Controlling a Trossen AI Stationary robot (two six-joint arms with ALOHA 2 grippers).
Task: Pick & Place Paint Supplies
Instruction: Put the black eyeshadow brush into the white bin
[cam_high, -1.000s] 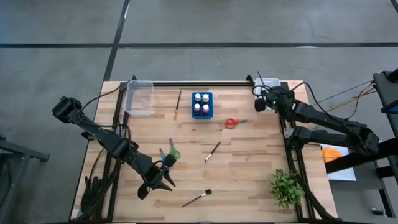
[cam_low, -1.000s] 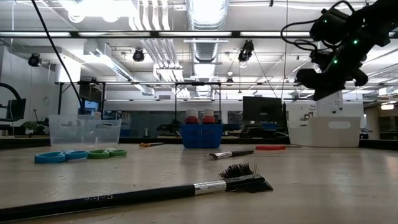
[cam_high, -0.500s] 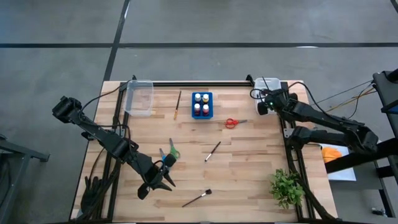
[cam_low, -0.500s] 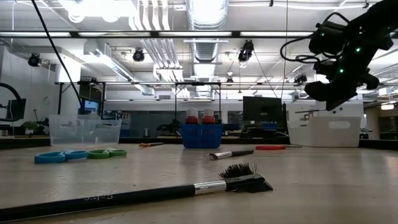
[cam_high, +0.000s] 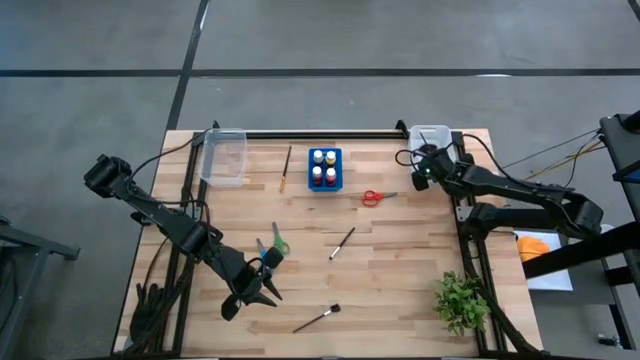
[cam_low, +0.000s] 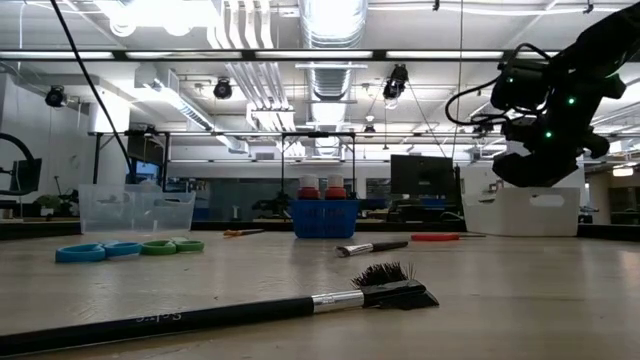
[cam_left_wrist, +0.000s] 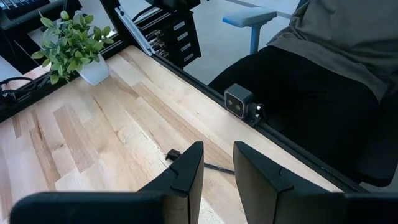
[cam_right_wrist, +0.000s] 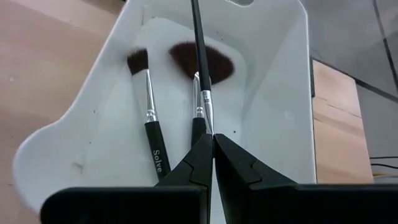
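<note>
My right gripper (cam_right_wrist: 212, 140), fingers pinching a thin black brush (cam_right_wrist: 200, 56), hangs over the white bin (cam_right_wrist: 273, 93) at two o'clock.

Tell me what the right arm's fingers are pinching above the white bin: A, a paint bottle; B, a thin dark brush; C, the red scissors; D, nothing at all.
B: in the right wrist view the shut right gripper clamps a thin dark brush over the white bin, where two other brushes already lie; the red scissors lie on the table.
</note>
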